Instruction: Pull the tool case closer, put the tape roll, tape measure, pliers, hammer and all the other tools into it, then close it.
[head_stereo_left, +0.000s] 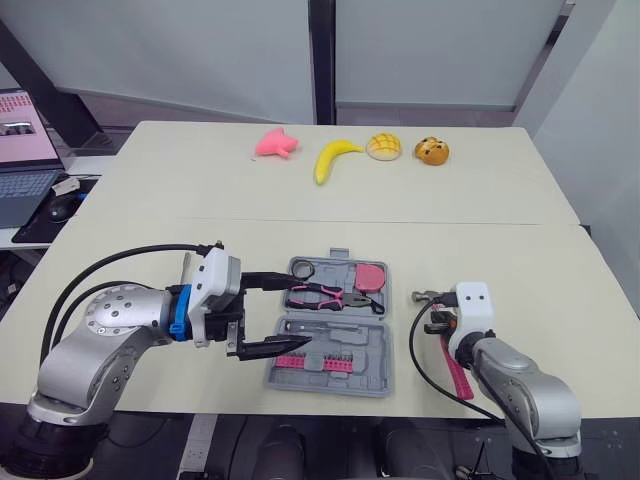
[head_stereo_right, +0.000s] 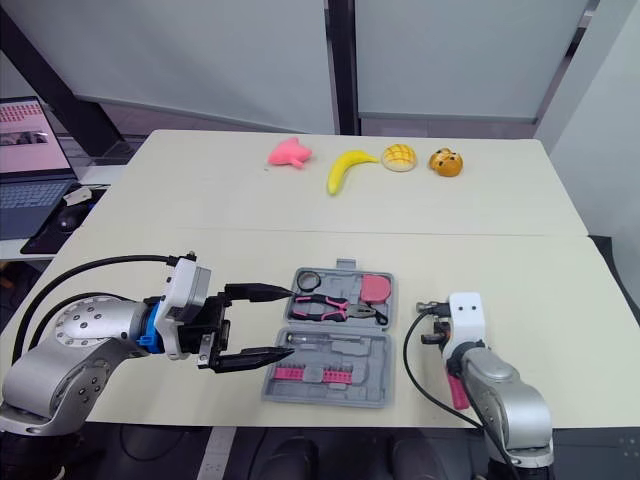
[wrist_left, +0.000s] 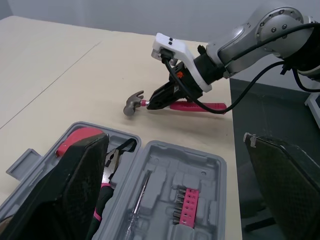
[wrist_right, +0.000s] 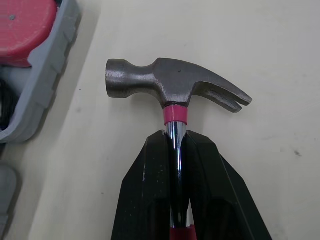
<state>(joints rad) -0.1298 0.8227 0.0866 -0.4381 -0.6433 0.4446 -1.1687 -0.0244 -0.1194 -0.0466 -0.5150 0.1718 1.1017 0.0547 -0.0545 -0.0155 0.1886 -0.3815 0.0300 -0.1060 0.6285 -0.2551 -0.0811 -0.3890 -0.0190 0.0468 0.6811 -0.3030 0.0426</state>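
The grey tool case (head_stereo_left: 385, 345) lies open near the table's front edge. In it are pink-and-black pliers (head_stereo_left: 322, 295), a pink tape measure (head_stereo_left: 371, 274), a tape roll ring (head_stereo_left: 302, 268) and a pink bit rack (head_stereo_left: 322, 362). My left gripper (head_stereo_left: 298, 310) is open, its fingers spread over the case's left end with nothing between them. To the right of the case, my right gripper (wrist_right: 176, 140) is shut on the hammer's (wrist_right: 175, 85) shaft just below the steel head. The hammer's pink handle (head_stereo_left: 458, 375) runs back under the wrist, and its head (wrist_left: 132, 103) sits low over the table.
At the far side of the table lie a pink toy (head_stereo_left: 276, 144), a banana (head_stereo_left: 332, 158) and two buns (head_stereo_left: 384, 147) (head_stereo_left: 432, 151). A laptop (head_stereo_left: 22, 150) stands on a desk to the left. The table's front edge (head_stereo_left: 330, 408) is just in front of the case.
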